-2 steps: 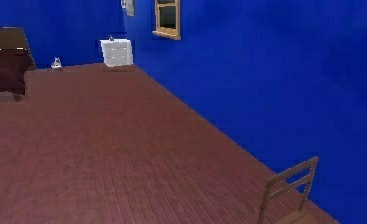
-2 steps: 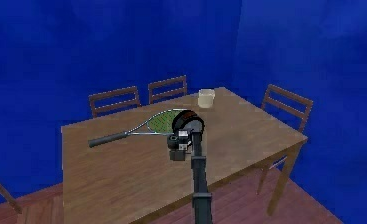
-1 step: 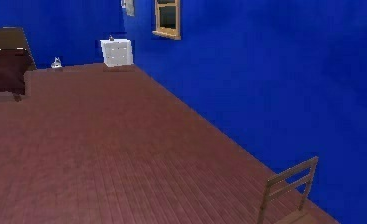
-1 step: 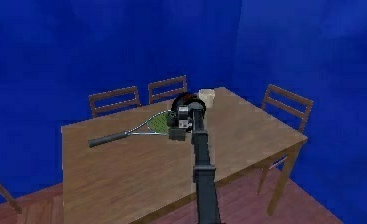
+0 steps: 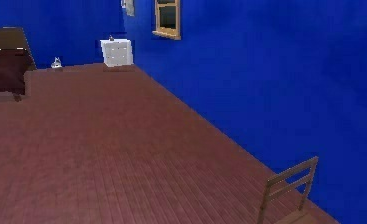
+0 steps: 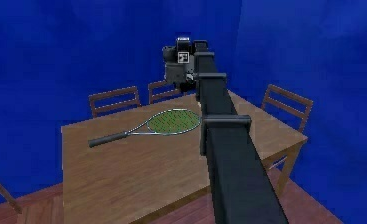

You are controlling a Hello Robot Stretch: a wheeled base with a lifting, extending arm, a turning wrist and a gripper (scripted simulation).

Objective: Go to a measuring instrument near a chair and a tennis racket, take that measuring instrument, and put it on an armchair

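forward view
room: blue walls (image 5: 261,70) meet at a far corner.
floor: red-brown wood planks (image 5: 111,140) run from the near edge to that corner.
far corner: a white cabinet (image 5: 116,50) stands on the floor against the wall.
wall fitting: a wood-framed panel (image 5: 167,18) hangs high on the wall, to the right of the cabinet.
left edge: dark furniture (image 5: 5,62) is cut off by the frame. a small pale object (image 5: 56,63) sits on the floor near it, too small to name.
lower right: a wooden chair (image 5: 291,188) with a slatted back stands near the blue wall.

arm side view
surface: a wooden table (image 6: 111,170) with a plank top stands before a blue wall.
tennis racket (image 6: 151,125): it lies flat on the tabletop, with the green-strung head toward the arm and the handle pointing to the view's left.
seating: two chair backs (image 6: 114,100) stand along the table's far side. a third chair (image 6: 288,105) stands at its right end.
arm (image 6: 231,150): a dark bar crosses over the table's right half.
gripper (image 6: 171,52): it sits at the arm's far end, by the table's far edge, just above a chair back.
claw state: cannot tell, and cannot tell whether it holds anything.
measuring instrument: its place cannot be told.
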